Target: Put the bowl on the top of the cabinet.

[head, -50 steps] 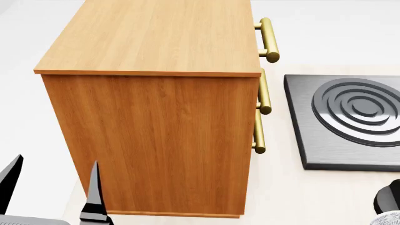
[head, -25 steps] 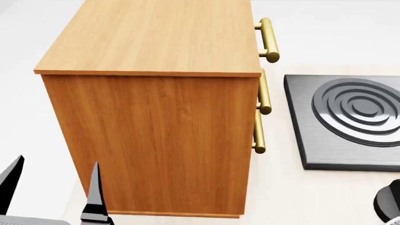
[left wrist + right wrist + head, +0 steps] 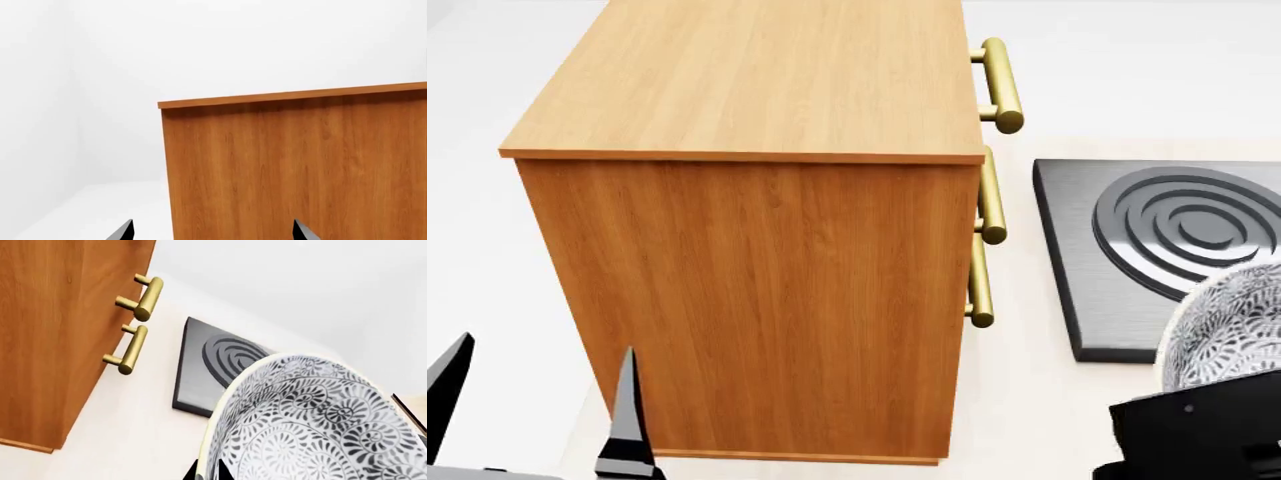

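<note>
Bowl (image 3: 313, 425) — deep, leaf-patterned ceramic — clamped by right fingers (image 3: 223, 471); left fingers (image 3: 627, 410) spread.

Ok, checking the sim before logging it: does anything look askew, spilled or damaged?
Nothing stands out. The cabinet stands upright with its top bare, the bowl looks whole near the right gripper, and the dark burner plate lies flat.

1. We count one tall orange-brown wood-grain cabinet (image 3: 747, 250).
2. We count three brass bar handles (image 3: 1001, 85) on its front in the head view; the right wrist view shows only two.
3. We count one deep white bowl with a dark leaf pattern (image 3: 320, 425).
4. We count one dark grey square plate with raised concentric rings (image 3: 1121, 260) on the pale bench (image 3: 1028, 410).
5. We count two black left-gripper fingers (image 3: 627, 420).
</note>
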Controlling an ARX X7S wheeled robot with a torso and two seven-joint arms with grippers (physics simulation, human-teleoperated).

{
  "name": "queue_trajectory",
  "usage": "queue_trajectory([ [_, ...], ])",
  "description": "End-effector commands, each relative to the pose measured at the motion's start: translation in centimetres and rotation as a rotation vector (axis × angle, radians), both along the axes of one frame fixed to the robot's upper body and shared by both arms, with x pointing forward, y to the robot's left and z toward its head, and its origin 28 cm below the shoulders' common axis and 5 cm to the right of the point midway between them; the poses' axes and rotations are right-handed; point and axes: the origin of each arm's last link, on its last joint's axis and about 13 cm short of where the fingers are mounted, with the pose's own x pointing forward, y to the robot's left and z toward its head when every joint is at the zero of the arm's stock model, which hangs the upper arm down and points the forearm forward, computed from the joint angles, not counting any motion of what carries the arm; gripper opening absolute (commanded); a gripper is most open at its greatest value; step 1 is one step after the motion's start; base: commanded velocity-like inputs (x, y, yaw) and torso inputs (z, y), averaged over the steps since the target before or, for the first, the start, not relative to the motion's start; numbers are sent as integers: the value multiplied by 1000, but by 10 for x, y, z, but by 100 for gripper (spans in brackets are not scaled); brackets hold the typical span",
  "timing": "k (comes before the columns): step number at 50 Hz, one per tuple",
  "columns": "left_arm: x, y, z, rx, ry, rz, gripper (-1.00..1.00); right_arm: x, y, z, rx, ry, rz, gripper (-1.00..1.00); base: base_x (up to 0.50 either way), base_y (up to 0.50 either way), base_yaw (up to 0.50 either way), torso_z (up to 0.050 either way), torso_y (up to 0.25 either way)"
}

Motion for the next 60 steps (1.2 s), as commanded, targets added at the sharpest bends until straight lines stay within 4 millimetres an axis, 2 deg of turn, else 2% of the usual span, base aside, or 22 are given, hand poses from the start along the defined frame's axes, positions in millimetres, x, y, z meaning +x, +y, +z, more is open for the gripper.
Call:
queue_trajectory([
  [1,0,0,1,3,0,0,100,9,15,59,-38,-88,97,-100,0,0,0,0,0],
  [14,-1,1,1,3,2,1,100,32,30,130,-44,-100,114,-100,0,0,0,0,0],
  [18,-1,1,1,3,1,1,100,34,32,134,-46,-98,115,-100,0,0,0,0,0],
  [19,0,1,1,3,1,1,100,41,37,149,-53,-107,104,-100,0,0,0,0,0],
  [21,0,1,1,5,2,1,100,45,41,162,-62,-114,97,-100,0,0,0,0,5],
  [27,0,0,0,8,5,1,100,54,51,191,-93,-119,86,-100,0,0,0,0,0],
  [35,1,-1,1,12,6,-1,100,55,70,224,-140,-149,109,-100,0,0,0,0,0],
  [46,2,0,1,15,6,2,100,54,100,259,-99,-226,157,-100,0,0,0,0,1],
  [50,3,-1,2,21,7,3,100,47,115,279,-77,-252,195,-100,0,0,0,0,0],
  [60,6,-3,2,25,8,-1,100,47,136,287,-125,-256,244,-100,0,0,0,0,0],
])
